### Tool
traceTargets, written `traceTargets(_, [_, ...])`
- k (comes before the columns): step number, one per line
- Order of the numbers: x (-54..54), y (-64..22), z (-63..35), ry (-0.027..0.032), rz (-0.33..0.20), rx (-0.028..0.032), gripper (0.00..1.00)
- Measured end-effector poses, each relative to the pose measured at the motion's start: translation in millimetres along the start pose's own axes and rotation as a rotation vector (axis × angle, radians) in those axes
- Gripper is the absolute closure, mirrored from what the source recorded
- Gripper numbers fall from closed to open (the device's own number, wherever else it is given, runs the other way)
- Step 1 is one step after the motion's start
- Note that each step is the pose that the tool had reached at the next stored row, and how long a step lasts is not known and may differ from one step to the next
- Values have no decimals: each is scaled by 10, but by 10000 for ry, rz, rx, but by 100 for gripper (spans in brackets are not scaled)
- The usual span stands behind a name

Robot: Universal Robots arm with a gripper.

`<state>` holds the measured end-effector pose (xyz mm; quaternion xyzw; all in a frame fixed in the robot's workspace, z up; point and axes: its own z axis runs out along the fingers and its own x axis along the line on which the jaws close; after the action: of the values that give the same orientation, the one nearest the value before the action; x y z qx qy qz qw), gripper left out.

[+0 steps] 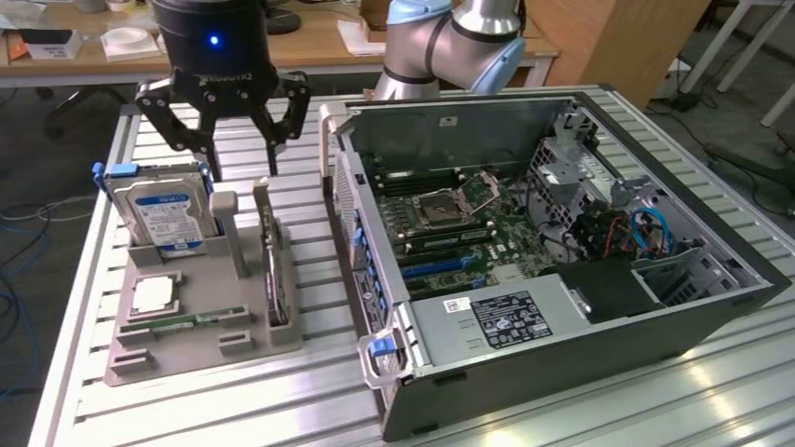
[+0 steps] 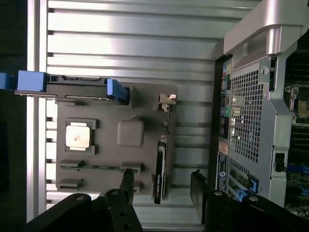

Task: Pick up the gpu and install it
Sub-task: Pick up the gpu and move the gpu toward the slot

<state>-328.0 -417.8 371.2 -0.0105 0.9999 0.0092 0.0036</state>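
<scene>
The gpu point(image 1: 275, 279) is a thin dark card standing on edge in a slot at the right side of the grey holder point(image 1: 199, 349). In the wrist view the gpu point(image 2: 160, 159) appears edge-on as a narrow dark strip. My gripper point(image 1: 240, 170) hangs open above the right side of the holder, holding nothing. In the wrist view the gripper point(image 2: 162, 186) has one black finger on each side of the card's line, well apart from it. The open computer case point(image 1: 546, 251) lies at the exterior view's right, with its motherboard and blue slots point(image 1: 435, 265) exposed.
A silver hard drive with a blue label point(image 1: 155, 219) stands upright in the holder's left. A processor chip point(image 1: 152, 296) lies flat in it and a green memory stick point(image 1: 186, 323) stands on edge. The case's rear wall point(image 2: 246, 116) is close beside the holder. A slatted aluminium table point(image 1: 311, 400) carries everything.
</scene>
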Motion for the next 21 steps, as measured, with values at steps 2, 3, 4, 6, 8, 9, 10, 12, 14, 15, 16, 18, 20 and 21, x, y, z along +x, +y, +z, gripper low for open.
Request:
traceTargets(2, [1, -33, 35, 2, -10, 1, 41])
traceTargets(3, [1, -41, 52, 2, -15, 1, 41])
traceTargets(4, [2, -49, 70, 2, -19, 1, 41])
traceTargets(6, [2, -65, 108, 3, -23, 1, 41])
traceTargets(8, [3, -81, 143, 5, -31, 2, 41])
traceTargets(9, [4, -84, 161, 7, -35, 2, 41])
traceTargets(10, [3, -88, 179, 9, -41, 1, 41])
traceTargets(12, [3, -98, 216, 18, -51, 1, 41])
traceTargets(14, [4, -110, 251, 24, -52, 1, 41])
traceTargets(15, [5, -117, 269, 26, -54, 1, 41])
traceTargets(16, [5, -122, 287, 27, -56, 0, 41])
traceTargets(18, [5, -136, 323, 30, -63, 1, 41])
traceTargets(20, [6, -150, 360, 31, -68, 0, 41])
traceTargets(21, [6, -158, 378, 31, -72, 1, 41])
